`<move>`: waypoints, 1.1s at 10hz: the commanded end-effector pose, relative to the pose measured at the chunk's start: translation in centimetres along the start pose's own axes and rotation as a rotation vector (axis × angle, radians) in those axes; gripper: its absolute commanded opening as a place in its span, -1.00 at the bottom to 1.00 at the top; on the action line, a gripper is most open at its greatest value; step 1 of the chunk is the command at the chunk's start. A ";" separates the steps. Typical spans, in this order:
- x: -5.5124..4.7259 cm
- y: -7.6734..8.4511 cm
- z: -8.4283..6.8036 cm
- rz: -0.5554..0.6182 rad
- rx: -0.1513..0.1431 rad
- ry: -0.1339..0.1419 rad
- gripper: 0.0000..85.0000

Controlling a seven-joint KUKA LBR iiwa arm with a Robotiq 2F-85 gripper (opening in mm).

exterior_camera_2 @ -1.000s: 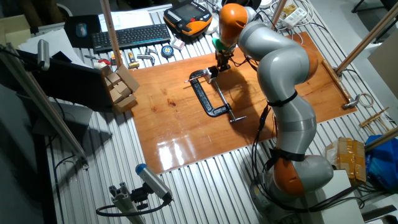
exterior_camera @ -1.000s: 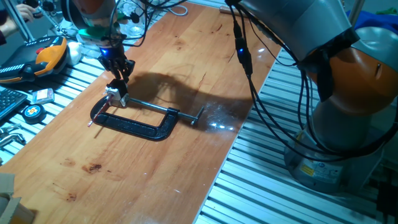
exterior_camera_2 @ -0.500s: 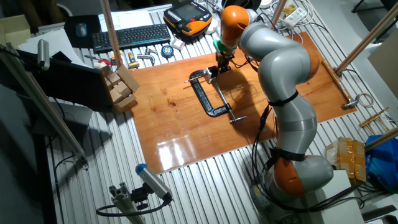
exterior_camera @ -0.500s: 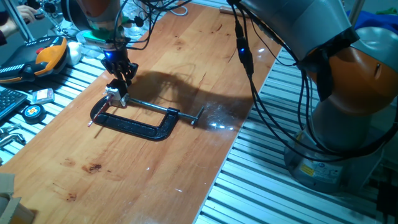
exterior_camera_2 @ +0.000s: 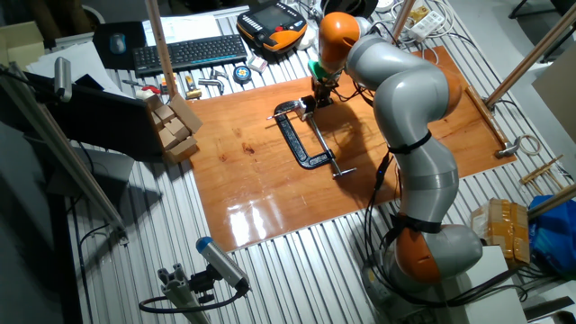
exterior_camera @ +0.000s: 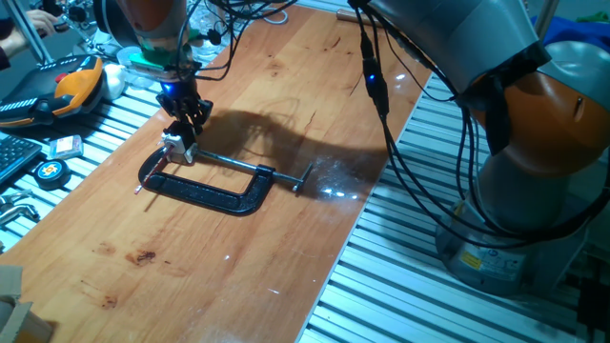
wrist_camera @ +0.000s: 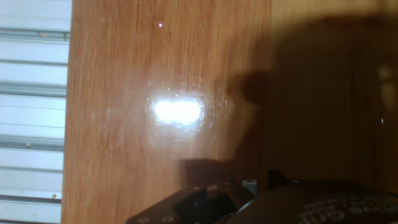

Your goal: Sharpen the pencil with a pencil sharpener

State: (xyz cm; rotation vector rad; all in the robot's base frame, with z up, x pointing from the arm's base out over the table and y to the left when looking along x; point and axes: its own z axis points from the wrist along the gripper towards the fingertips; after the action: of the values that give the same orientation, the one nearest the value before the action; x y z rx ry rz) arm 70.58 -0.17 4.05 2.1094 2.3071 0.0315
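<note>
Pencil sharpener [exterior_camera: 173,145] clamped in black C-clamp [exterior_camera: 205,186] near bench [exterior_camera: 286,238] edge beside keyboard [exterior_camera_2: 184,52]. End effector [exterior_camera: 184,127] poised just above; finger opening cannot be told; red pencil-like object in the clamp points out to the left in the outside views. No legible writing.

Table [exterior_camera_2: 270,193]: ribbed metal surface under a wooden board [exterior_camera: 238,248].
Light: bright glare on board.
Edge clutter: keyboard [exterior_camera_2: 184,52], cardboard boxes [exterior_camera_2: 175,126], orange pendant [exterior_camera_2: 274,20].
</note>
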 end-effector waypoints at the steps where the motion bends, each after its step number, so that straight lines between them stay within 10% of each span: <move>1: 0.0 -0.1 0.1 0.000 0.000 0.002 -0.20; 5: 0.1 -0.4 0.7 0.005 0.003 0.014 -0.20; 8: 0.1 -0.7 0.5 0.020 0.010 0.007 -1.00; 11: 0.2 -1.0 -0.1 0.024 0.022 -0.004 -1.00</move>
State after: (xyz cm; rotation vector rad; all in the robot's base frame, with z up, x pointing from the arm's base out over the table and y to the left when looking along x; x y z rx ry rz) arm 69.60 -0.06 4.14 2.1449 2.2900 0.0015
